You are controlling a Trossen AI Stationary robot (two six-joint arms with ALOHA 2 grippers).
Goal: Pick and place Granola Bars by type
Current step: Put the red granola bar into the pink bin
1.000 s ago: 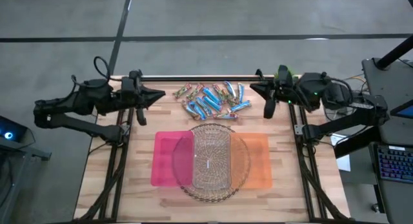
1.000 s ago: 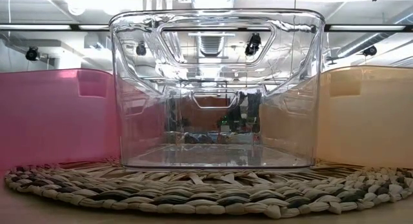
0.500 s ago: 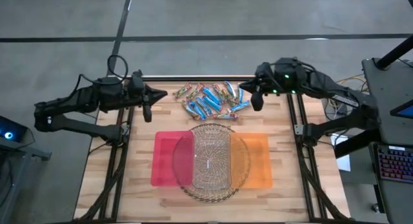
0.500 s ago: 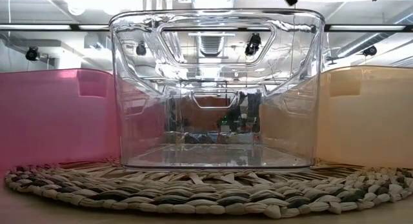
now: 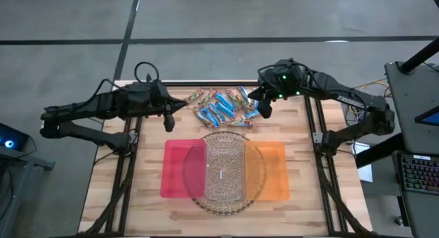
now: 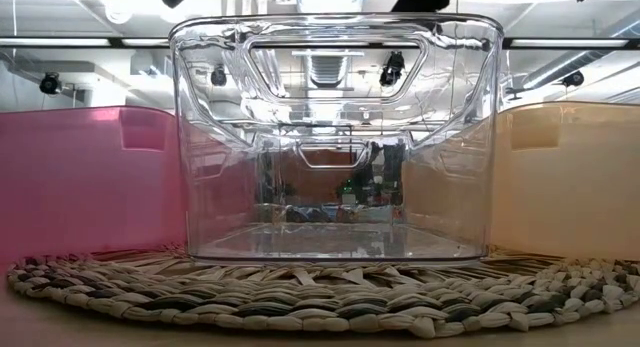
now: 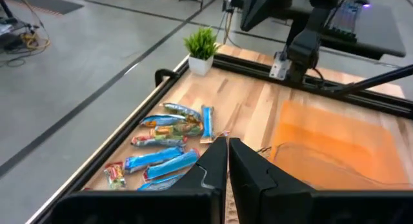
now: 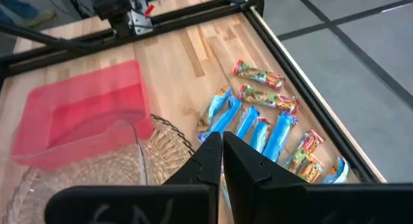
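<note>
My right gripper [image 5: 265, 109] has its jaws pressed together, holding nothing, poised at the right edge of the Granola Bars [image 5: 223, 105]. My left gripper [image 5: 169, 119] is likewise closed and empty, just off the pile's left end. The bars lie jumbled along the table's far edge, blue wrappers overlapping the brown ones [image 8: 261, 75]. If I come down with jaws together, I will only shove the heap; opened over touching bars, I may pinch two types at once, or the shiny wrap may slip. The pink bin [image 5: 180, 168], clear bin [image 5: 225, 171] and orange bin [image 5: 276, 171] wait nearer, on a woven mat [image 6: 320, 299].
</note>
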